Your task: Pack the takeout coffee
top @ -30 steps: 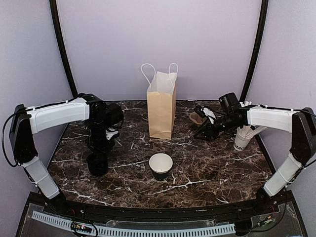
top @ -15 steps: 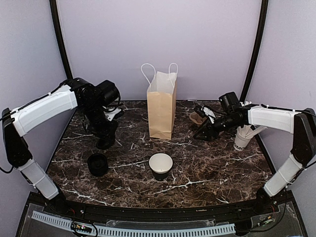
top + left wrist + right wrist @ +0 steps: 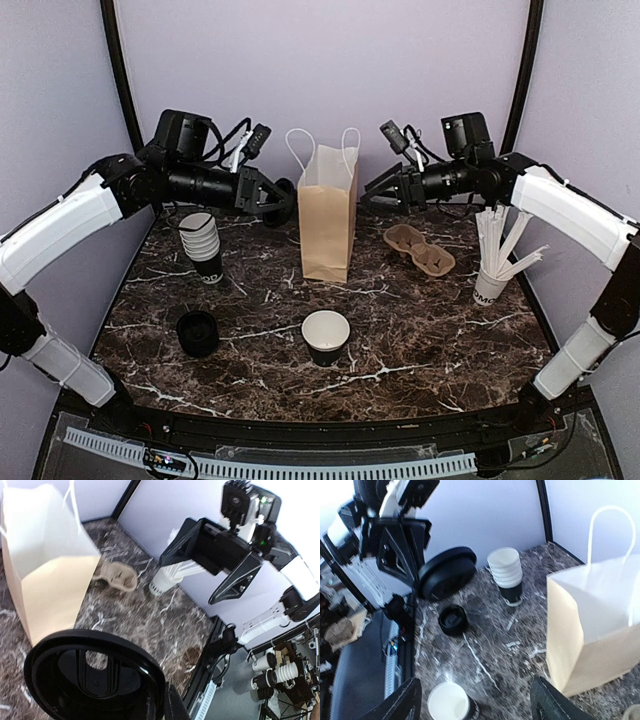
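Observation:
The takeout coffee cup (image 3: 326,335), black with a white inside, stands lidless at the table's front centre and also appears in the right wrist view (image 3: 449,702). My left gripper (image 3: 272,200) hangs high, just left of the brown paper bag (image 3: 328,215), shut on the rim of a round black lid (image 3: 286,201). That lid (image 3: 95,675) fills the lower left wrist view, where my left gripper (image 3: 162,707) pinches its edge. My right gripper (image 3: 385,190) hovers at the bag's upper right, open and empty. Its fingers (image 3: 402,705) frame the table in the right wrist view.
A stack of black lids (image 3: 198,332) sits front left, with a stack of lidless cups (image 3: 202,245) behind it. A cardboard cup carrier (image 3: 420,250) lies right of the bag. A white cup of stirrers (image 3: 492,285) stands far right.
My left arm rose from the lid stack and swung toward the bag, carrying a lid. My right arm lifted from the carrier to the bag's upper right, jaws opening wider.

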`<move>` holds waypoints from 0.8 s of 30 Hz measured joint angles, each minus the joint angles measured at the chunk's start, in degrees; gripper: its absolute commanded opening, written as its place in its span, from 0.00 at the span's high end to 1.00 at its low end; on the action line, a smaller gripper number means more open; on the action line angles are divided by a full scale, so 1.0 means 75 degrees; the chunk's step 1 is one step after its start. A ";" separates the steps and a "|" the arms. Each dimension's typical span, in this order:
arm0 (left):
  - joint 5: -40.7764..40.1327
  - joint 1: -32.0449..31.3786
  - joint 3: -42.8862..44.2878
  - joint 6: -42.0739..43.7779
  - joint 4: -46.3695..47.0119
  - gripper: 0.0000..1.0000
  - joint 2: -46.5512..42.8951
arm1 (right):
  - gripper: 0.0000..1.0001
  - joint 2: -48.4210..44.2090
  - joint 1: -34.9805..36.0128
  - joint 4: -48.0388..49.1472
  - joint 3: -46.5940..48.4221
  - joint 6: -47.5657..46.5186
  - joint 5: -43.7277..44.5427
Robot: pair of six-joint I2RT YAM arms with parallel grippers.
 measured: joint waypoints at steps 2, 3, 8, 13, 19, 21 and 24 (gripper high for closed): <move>0.0318 0.0000 -0.0822 -0.0402 0.1422 0.92 -0.0469 | 0.19 0.0099 0.0134 0.0309 0.0332 0.0705 -0.0248; 0.0440 0.0000 -0.1207 -0.0624 0.2101 0.92 -0.0667 | 0.18 0.0169 0.0195 0.0522 0.0469 0.1090 -0.0347; 0.0933 0.0000 -0.2165 -0.1349 0.4619 0.92 -0.0947 | 0.17 0.0615 0.0440 0.1355 0.0766 0.2521 -0.0606; 0.1341 0.0000 -0.2518 -0.1842 0.6021 0.92 -0.0947 | 0.15 0.1040 0.0746 0.1798 0.0854 0.3398 -0.0790; 0.1722 0.0000 -0.2640 -0.2209 0.6895 0.92 -0.0962 | 0.03 0.1343 0.0991 0.2626 0.0959 0.4307 -0.1329; 0.1795 0.0000 -0.2704 -0.2291 0.7015 0.92 -0.0968 | 0.03 0.1358 0.1037 0.3016 0.0970 0.4607 -0.1562; 0.1897 0.0000 -0.2783 -0.2387 0.7155 0.93 -0.0968 | 0.04 0.1361 0.1090 0.3561 0.1052 0.5021 -0.1836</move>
